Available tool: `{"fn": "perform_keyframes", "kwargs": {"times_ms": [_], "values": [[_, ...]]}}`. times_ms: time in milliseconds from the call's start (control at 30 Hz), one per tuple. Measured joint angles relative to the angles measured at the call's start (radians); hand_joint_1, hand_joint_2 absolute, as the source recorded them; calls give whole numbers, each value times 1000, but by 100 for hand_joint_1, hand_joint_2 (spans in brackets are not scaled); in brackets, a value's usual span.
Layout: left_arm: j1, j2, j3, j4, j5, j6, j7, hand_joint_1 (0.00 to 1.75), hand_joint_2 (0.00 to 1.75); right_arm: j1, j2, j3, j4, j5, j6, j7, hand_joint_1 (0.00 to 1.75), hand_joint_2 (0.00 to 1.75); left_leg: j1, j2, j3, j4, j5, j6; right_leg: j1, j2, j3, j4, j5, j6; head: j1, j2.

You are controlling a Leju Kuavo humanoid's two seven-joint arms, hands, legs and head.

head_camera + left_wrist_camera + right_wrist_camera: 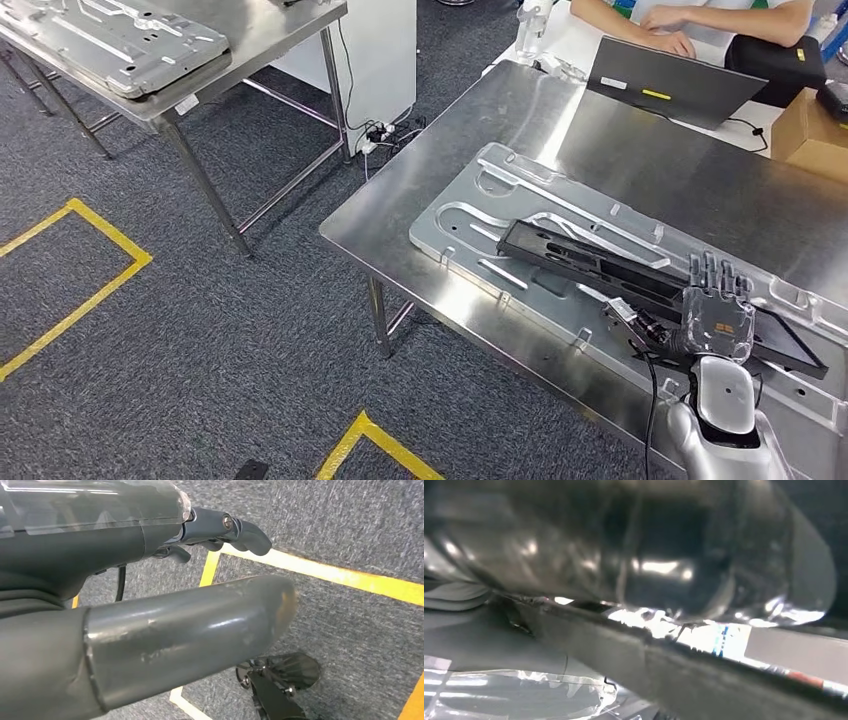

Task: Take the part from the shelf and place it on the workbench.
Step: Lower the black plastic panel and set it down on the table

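A long black frame part lies slantwise on a silver stamped plate on the steel workbench. My right hand is on the part near its right end, fingers stretched over the top and thumb at the near edge, not closed on it. In the right wrist view the part's dark edge runs close across the blurred picture, between the thumb and fingers. My left hand hangs over the grey carpet with fingers apart from the thumb, holding nothing.
A person sits behind a laptop at the workbench's far side, beside a cardboard box. A second steel table with another silver plate stands at the upper left. Yellow tape marks the carpet; cables lie by a white cabinet.
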Motion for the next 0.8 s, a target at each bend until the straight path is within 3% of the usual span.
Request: {"fn": "perform_keyframes", "kwargs": {"times_ms": [100, 133, 200, 267, 300, 333, 367, 433, 567, 633, 733, 767, 800], "values": [[0, 0, 0, 0, 0, 0, 0, 0, 0, -7, 5, 1, 7, -4, 1, 1, 0, 0, 4, -1, -8, 21, -17, -17, 0, -3, 3, -13, 9, -25, 0, 0], [-1, 1, 0, 0, 0, 0, 0, 0, 0, -10, 8, 1, 10, -4, 1, 2, 0, 0, 5, -2, -26, 58, -42, -19, -2, -4, 4, -19, 13, -34, -1, 0], [1, 1, 1, 0, 0, 0, 0, 0, 0, -13, 14, 2, 18, -5, 3, 3, 0, 0, 6, -3, -86, 186, -111, -21, -1, -8, -1, -22, 18, -45, -1, 0], [3, 1, 1, 0, -1, -1, 1, 0, 0, -14, 18, 2, 32, -7, 11, 6, 0, 0, 7, -3, -132, 283, -143, -25, 1, -9, -10, -18, 22, -46, -1, 0], [3, 1, 1, 0, -1, -1, 1, 0, 0, -15, 19, 2, 39, -8, 15, 8, 0, 0, 8, -3, -130, 281, -131, -26, 0, -9, -15, -13, 23, -44, -1, 0], [4, 2, 1, 0, -1, -1, 1, 0, 0, -15, 19, 2, 46, -9, 18, 10, 0, 0, 10, -2, -109, 239, -103, -27, -2, -8, -21, -6, 23, -41, -1, 0], [3, 2, 1, 0, -2, -1, 1, 0, 0, -16, 20, 2, 50, -10, 19, 11, 0, 0, 12, -2, -75, 175, -69, -28, -4, -8, -26, 2, 22, -37, -1, 0], [2, 3, 1, 0, -3, -1, 1, 0, 0, -18, 20, 1, 56, -11, 20, 11, 0, 0, 11, -6, -23, 68, -33, -24, -3, -5, -40, 22, 18, -23, 0, 0], [3, 3, 2, 0, -1, -7, 0, 0, 0, -20, 21, 1, 62, -11, 20, 10, 0, 0, 6, -9, -20, 42, -18, 3, -4, -1, -50, 29, 25, 4, 2, 0], [2, 2, 3, 0, 0, -13, 0, 0, 0, -21, 21, 1, 64, -11, 22, 10, 0, 0, 9, -7, -27, 37, -4, 18, -7, 0, -67, 68, -11, 12, 2, 0], [2, 2, 4, 0, 2, -21, -2, 0, 0, -23, 21, 2, 65, -12, 32, 10, 0, 0, 5, -6, -44, 37, 8, 30, -7, 0, -131, 242, -118, 18, 3, 0], [3, 2, 5, 0, 1, -22, -2, 0, 0, -23, 21, 3, 65, -12, 35, 10, 0, 0, 2, -5, -49, 37, 10, 31, -7, 0, -145, 285, -135, 18, 3, 0], [3, 2, 6, 0, 1, -22, -3, 0, 0, -22, 21, 4, 65, -13, 37, 10, 0, 0, 1, -6, -53, 38, 13, 31, -6, 0, -141, 295, -133, 16, 3, 0]]}}
